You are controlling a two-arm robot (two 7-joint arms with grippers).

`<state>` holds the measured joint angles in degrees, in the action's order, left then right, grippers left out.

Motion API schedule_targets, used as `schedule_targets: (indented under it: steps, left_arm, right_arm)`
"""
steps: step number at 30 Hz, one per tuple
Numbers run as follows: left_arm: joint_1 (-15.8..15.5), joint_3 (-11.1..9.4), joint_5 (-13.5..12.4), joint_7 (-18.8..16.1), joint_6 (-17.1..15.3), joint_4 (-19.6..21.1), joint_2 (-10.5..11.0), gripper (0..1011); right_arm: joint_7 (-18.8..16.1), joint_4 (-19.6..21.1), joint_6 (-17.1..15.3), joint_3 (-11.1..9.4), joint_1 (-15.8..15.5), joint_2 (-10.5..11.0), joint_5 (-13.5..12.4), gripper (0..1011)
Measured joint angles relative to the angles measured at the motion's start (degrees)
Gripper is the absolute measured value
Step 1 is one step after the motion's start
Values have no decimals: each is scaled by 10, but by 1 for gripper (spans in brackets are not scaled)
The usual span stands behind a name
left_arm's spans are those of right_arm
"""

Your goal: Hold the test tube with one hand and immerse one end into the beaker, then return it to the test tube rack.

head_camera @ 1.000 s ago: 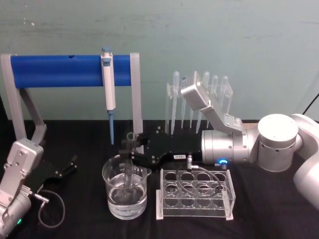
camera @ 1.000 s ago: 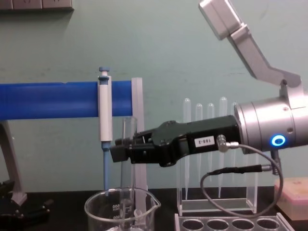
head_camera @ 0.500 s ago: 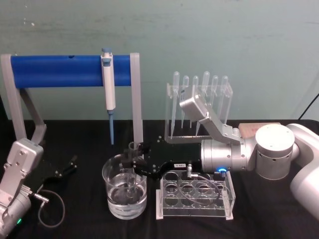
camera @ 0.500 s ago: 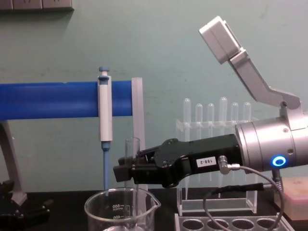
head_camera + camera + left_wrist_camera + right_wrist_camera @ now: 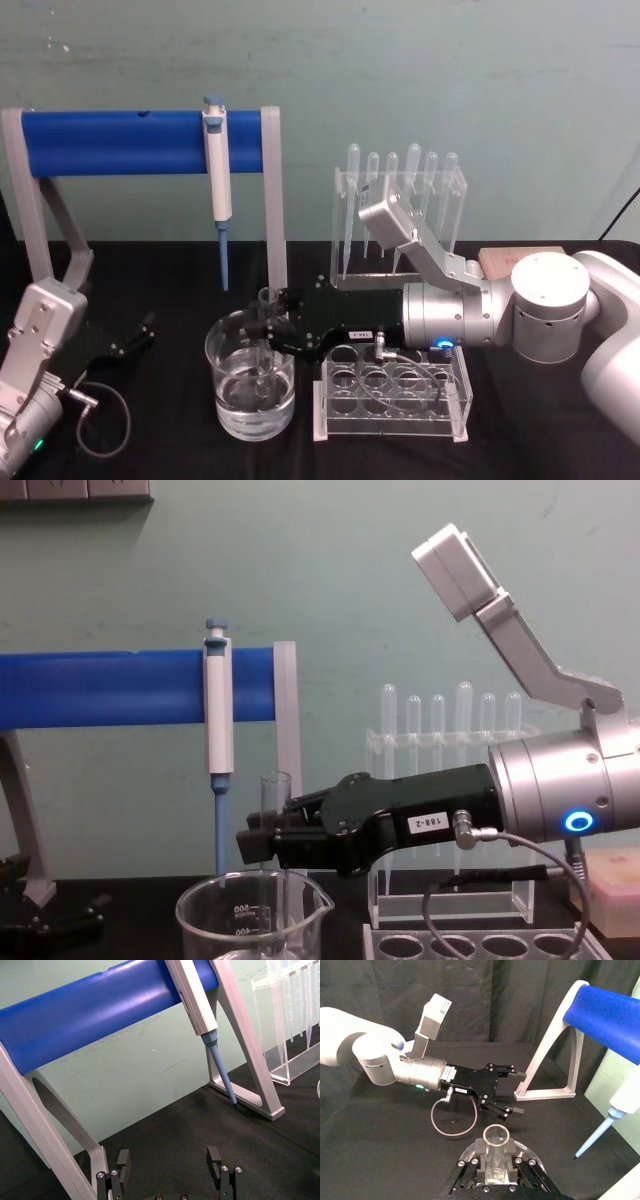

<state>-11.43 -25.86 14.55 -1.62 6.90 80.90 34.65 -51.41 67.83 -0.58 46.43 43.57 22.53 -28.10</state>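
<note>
The clear test tube (image 5: 266, 312) stands upright, and my right gripper (image 5: 270, 338) is shut on it just below its open rim. Its lower end dips into the water inside the wide glass beaker (image 5: 228, 372) at the table's front centre. The chest view has the tube (image 5: 275, 798) rising out of the black gripper (image 5: 256, 842) above the beaker (image 5: 215, 912). In the right wrist view the tube's rim (image 5: 496, 1135) sits between the fingers. My left gripper (image 5: 135, 335) rests open on the table at the far left, its fingers (image 5: 214, 1157) spread apart.
A blue-barred stand (image 5: 140, 142) carries a white-and-blue pipettor (image 5: 217, 165) behind the beaker. Right of the beaker lies a clear tube rack (image 5: 393, 395) with open holes. A holder of plastic pipettes (image 5: 400, 195) stands at the back, and a pinkish box (image 5: 515, 258) at the right.
My right gripper has come down with the test tube, sinking its lower end deeper into the beaker. The left arm has stayed still.
</note>
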Motion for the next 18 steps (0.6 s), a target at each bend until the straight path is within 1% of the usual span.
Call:
schedule_targets:
  steps: [18]
  left_arm:
    - [0,0,0,0,0,0,0,1000]
  right_arm:
    - [1,2,-2,0,1,1,-2,227]
